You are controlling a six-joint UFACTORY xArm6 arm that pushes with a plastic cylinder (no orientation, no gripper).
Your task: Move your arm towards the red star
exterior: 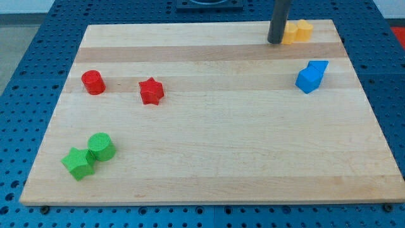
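Note:
The red star (151, 91) lies on the wooden board (209, 145) at the view's left of centre. A red cylinder (93, 82) stands further left of it. My tip (274, 42) is at the view's top right, far from the red star, right beside the left side of the yellow blocks (297, 31). The rod comes down from the top edge of the view.
Two blue blocks (311, 76) sit together at the view's right. A green cylinder (101, 146) and a green star-like block (78, 163) touch at the bottom left. The board rests on a blue perforated table (38, 50).

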